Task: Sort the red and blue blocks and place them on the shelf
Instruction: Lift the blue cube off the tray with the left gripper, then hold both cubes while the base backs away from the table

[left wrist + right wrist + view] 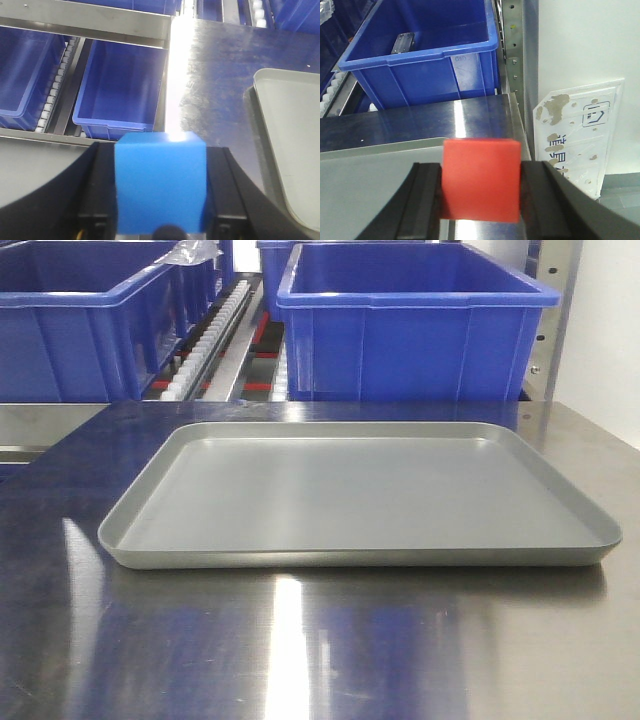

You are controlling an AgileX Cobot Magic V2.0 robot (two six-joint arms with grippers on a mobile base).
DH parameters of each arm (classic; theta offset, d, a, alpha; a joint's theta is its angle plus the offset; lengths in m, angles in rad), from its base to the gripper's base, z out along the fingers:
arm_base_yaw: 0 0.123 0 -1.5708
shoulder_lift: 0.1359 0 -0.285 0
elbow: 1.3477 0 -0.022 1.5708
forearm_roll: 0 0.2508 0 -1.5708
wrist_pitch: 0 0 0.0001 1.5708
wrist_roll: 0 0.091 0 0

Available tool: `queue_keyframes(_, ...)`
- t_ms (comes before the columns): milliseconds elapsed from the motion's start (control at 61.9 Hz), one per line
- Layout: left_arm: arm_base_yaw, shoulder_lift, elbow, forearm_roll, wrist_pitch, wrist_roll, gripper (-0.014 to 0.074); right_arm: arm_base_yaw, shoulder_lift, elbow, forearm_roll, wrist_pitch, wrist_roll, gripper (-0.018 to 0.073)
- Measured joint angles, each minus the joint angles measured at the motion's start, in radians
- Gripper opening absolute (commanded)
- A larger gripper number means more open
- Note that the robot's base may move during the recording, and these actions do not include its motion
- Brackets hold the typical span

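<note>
now blue block (160,182) clamped between left fingers (98,192); red block (481,180) clamped between right fingers (424,200).

**Soft light, hard glare**

Front view: bright, diffuse light. The steel tabletop (300,660) shows a white vertical streak near its front edge; the grey tray (360,490) lays a thin shadow under its front rim. Left wrist view: a blown-out white band runs along the tabletop's left edge, and the blue block (160,185), close to the lens, is soft. Right wrist view: the red block (481,180) is slightly blurred, the blue bin (420,55) behind sharper.
</note>
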Motion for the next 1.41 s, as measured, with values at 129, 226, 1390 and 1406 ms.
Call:
queue_keyframes(129,0.0,0.0,0.0,0.0,0.0,0.0,0.0127,0.0,0.0,0.0,0.0,0.0,0.0,0.0059)
queue_keyframes(226,0.0,0.0,0.0,0.0,0.0,0.0,0.0127,0.0,0.0,0.0,0.0,0.0,0.0,0.0059)
queue_keyframes(1390,0.001,0.1,0.0,0.039,-0.114,0.0,0.0127,0.0,-0.001,0.002,0.0,0.0,0.0,0.0059)
queue_keyframes(1406,0.001,0.1,0.0,0.041,-0.128,0.0,0.0127,0.0,-0.001,0.004,0.0,0.0,0.0,0.0059)
